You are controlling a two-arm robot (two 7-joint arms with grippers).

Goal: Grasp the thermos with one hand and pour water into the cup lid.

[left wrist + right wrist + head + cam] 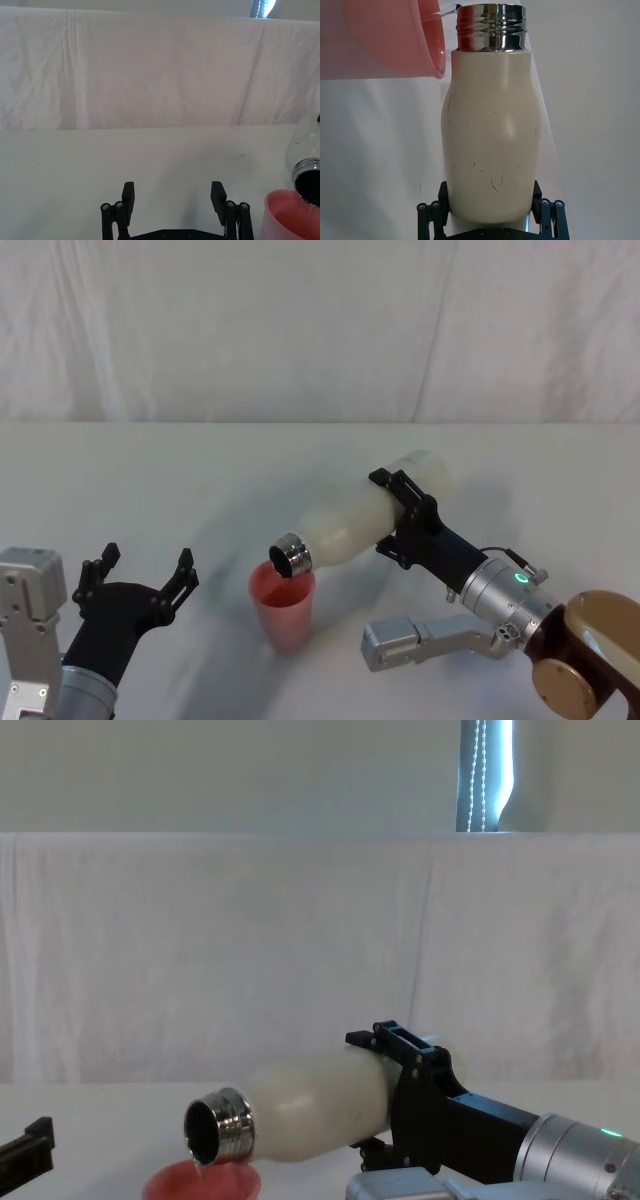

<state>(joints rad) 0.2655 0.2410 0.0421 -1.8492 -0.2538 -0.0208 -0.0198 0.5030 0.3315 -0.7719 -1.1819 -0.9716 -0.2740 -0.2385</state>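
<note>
While the right gripper [405, 517] clamps the thermos [365, 520] around its lower body, the bottle lies tipped nearly level, chrome neck [218, 1126] over the rim of the cup lid [283, 604], which stands near the table's [150, 470] front edge. A thin stream leaves the neck. Near the front left corner, the left gripper [140, 575] hovers with fingers spread.

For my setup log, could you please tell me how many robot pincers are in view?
2. The right pincer clamps the tilted thermos above the cup lid. The left pincer hangs open at the robot's near left, beside the cup lid, holding nothing.
</note>
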